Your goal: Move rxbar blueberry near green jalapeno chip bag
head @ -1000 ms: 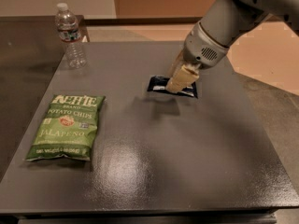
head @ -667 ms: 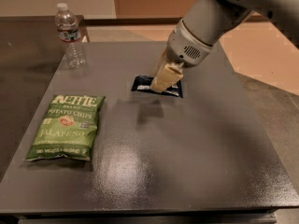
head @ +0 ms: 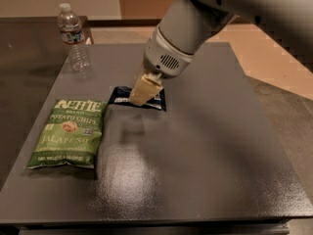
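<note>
The rxbar blueberry [head: 151, 100], a small dark navy bar with a pale strip, is held in my gripper [head: 138, 99]. The cream fingers [head: 145, 88] are shut on it, and they cover its middle. The bar hangs slightly above the dark table [head: 205, 146] and casts a faint shadow below. The green jalapeno chip bag [head: 66, 133] lies flat at the left front of the table. The bar's left end is a short gap above and to the right of the bag's top right corner.
A clear plastic water bottle [head: 73, 35] stands upright at the table's back left corner. A lower dark surface [head: 24, 72] lies to the left. Tan floor [head: 274, 58] shows to the right. My arm [head: 195, 28] reaches in from the upper right.
My gripper has moved left and slightly forward with the bar in it, from the table's middle to just beside the chip bag's top right corner. The bag and bottle have not moved.
</note>
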